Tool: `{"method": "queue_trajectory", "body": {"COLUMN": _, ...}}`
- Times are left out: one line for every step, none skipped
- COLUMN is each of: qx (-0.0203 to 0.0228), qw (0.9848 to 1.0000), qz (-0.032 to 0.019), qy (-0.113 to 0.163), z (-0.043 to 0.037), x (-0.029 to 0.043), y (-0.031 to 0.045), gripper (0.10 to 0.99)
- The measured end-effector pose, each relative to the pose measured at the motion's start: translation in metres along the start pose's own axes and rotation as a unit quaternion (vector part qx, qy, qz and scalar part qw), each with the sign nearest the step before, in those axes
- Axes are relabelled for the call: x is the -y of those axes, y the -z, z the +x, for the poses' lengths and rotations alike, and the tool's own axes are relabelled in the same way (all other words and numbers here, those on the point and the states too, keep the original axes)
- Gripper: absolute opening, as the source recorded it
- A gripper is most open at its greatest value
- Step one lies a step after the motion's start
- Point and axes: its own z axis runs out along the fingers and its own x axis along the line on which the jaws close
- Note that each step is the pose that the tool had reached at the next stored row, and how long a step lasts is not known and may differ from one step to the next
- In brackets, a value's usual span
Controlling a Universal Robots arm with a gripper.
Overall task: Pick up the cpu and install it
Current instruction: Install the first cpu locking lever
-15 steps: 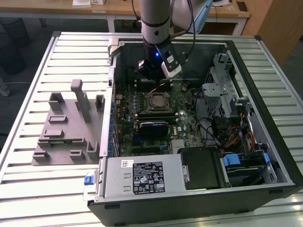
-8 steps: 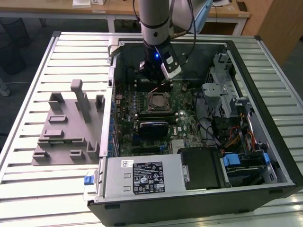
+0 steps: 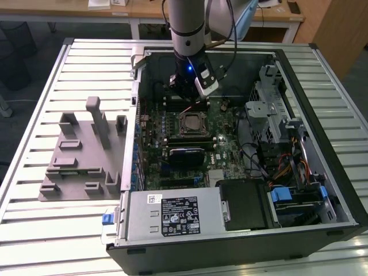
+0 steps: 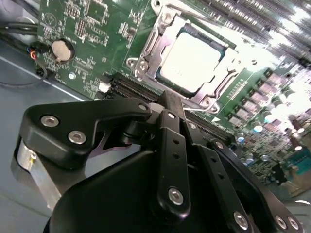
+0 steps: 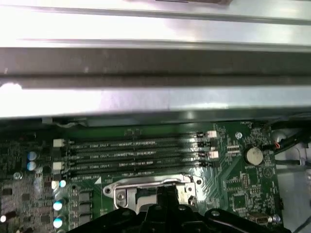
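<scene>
The cpu (image 4: 192,59), a pale silvery square, lies flat inside the metal-framed socket (image 4: 146,58) on the green motherboard (image 3: 224,144). In the exterior view the socket (image 3: 192,123) is in the middle of the open computer case (image 3: 322,144). My gripper (image 3: 186,104) hangs just above the board on the far side of the socket, over the memory slots (image 5: 136,153). Its black fingers (image 4: 167,111) are drawn together with nothing between them. In the first wrist view the gripper (image 5: 165,196) hides part of the socket frame (image 5: 121,187).
A grey plastic tray with upright pegs (image 3: 80,155) lies on the slatted table (image 3: 34,218) at the exterior view's left. Inside the case stand a drive cage (image 3: 267,109), cable bundles (image 3: 276,167) and the power supply (image 3: 172,215). The case's metal wall (image 5: 155,102) is close behind the gripper.
</scene>
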Motion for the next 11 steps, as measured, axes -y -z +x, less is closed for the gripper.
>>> {"method": "queue_trajectory", "body": {"qx": 0.0001, "qw": 1.0, "qz": 0.0, "qy": 0.0, "z": 0.0002, "x": -0.0019, "y": -0.0007, "gripper": 0.106}}
{"method": "queue_trajectory", "body": {"qx": 0.0001, "qw": 1.0, "qz": 0.0001, "qy": -0.001, "z": 0.0004, "x": -0.0031, "y": -0.0013, "gripper": 0.106}}
{"method": "queue_trajectory", "body": {"qx": 0.0002, "qw": 1.0, "qz": 0.0, "qy": -0.001, "z": 0.0005, "x": -0.0034, "y": -0.0021, "gripper": 0.106}}
{"method": "queue_trajectory", "body": {"qx": 0.0002, "qw": 1.0, "qz": 0.0, "qy": -0.001, "z": 0.0007, "x": -0.0036, "y": -0.003, "gripper": 0.106}}
{"method": "queue_trajectory", "body": {"qx": 0.0001, "qw": 1.0, "qz": 0.0001, "qy": -0.001, "z": 0.0009, "x": -0.0034, "y": -0.0044, "gripper": 0.106}}
{"method": "queue_trajectory", "body": {"qx": 0.0002, "qw": 1.0, "qz": 0.0001, "qy": -0.001, "z": 0.0011, "x": -0.0032, "y": -0.0059, "gripper": 0.106}}
{"method": "queue_trajectory", "body": {"qx": 0.0003, "qw": 1.0, "qz": 0.0, "qy": -0.001, "z": 0.0014, "x": -0.003, "y": -0.0074, "gripper": 0.106}}
{"method": "queue_trajectory", "body": {"qx": 0.0004, "qw": 1.0, "qz": -0.0002, "qy": -0.001, "z": 0.0016, "x": -0.0028, "y": -0.0088, "gripper": 0.106}}
{"method": "queue_trajectory", "body": {"qx": 0.0004, "qw": 1.0, "qz": -0.0004, "qy": -0.001, "z": 0.0018, "x": -0.0027, "y": -0.01, "gripper": 0.106}}
{"method": "queue_trajectory", "body": {"qx": 0.0003, "qw": 1.0, "qz": -0.0006, "qy": -0.001, "z": 0.002, "x": -0.003, "y": -0.0109, "gripper": 0.106}}
{"method": "queue_trajectory", "body": {"qx": 0.0003, "qw": 1.0, "qz": -0.0007, "qy": -0.001, "z": 0.0022, "x": -0.0034, "y": -0.0117, "gripper": 0.106}}
